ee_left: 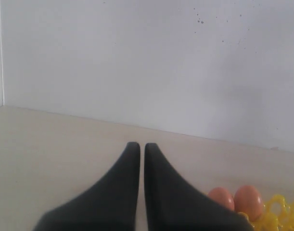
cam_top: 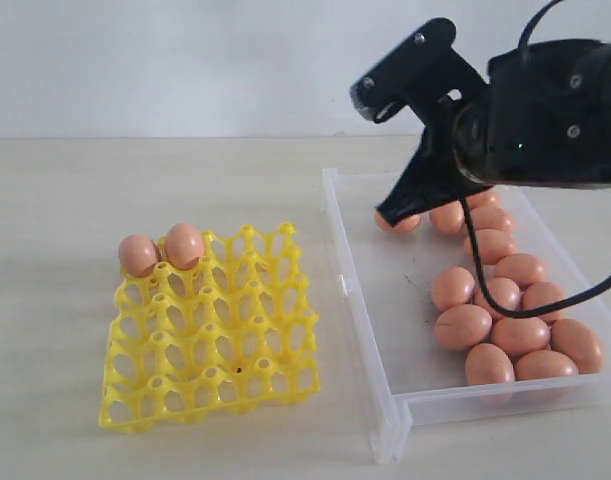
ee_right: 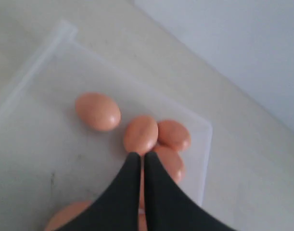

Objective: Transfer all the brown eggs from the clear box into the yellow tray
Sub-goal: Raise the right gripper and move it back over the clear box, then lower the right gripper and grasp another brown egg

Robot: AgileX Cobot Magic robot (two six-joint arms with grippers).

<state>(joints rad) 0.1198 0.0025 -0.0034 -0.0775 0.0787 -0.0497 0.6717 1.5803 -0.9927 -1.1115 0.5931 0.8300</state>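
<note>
Eggs [cam_top: 502,296] look light, smooth, slick & brittle, so we'd pinch gently across the short middle. Most lie packed along the box's [cam_top: 385,320] right side, many touching; two sit in far corner cups of the tray [cam_top: 210,345]. R gripper [cam_top: 393,213] is clenched on nothing over the far-end eggs. L gripper [ee_left: 138,146] is clenched too, empty. Close neighbours crowd most picks.

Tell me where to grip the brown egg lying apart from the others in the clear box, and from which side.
I'd take the lone egg across its narrow middle, coming down from above. It lies on its side on the floor of the clear box, apart from its neighbours, with room either side. The right pincer, now shut, must open first.
</note>
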